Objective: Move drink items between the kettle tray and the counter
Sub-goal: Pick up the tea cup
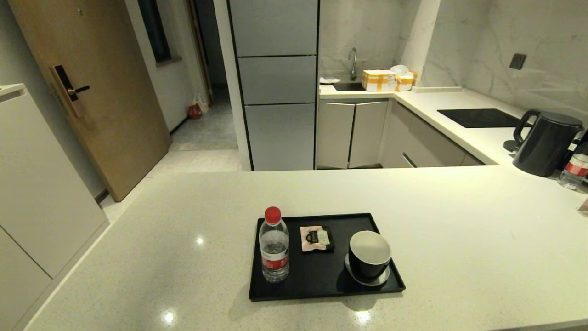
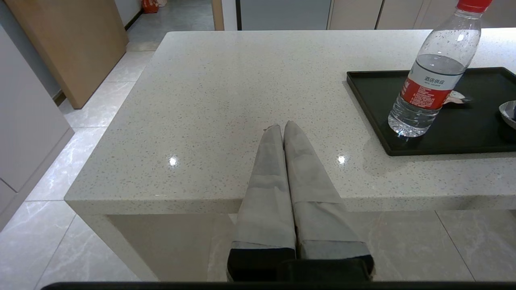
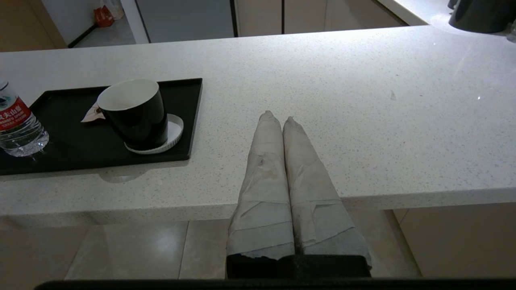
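Note:
A glossy black cup [image 1: 369,253] [image 3: 135,112] with a white inside stands on a white saucer [image 3: 173,131] at the right end of the matte black tray [image 1: 317,280] [image 3: 80,145] [image 2: 371,117]. The tray lies on the cream speckled counter [image 1: 459,239] near its front edge. Neither arm shows in the head view. My left gripper [image 2: 282,127] is shut and empty, hovering at the counter's near edge to the left of the tray. My right gripper [image 3: 277,119] is shut and empty too, at the near edge to the right of the tray.
On the tray's left end stands a red-capped water bottle [image 1: 274,246] [image 2: 433,72], with a small tea packet [image 1: 316,238] between it and the cup. A black kettle [image 1: 546,142], another bottle [image 1: 574,168] and a black hob panel [image 1: 480,117] sit far right.

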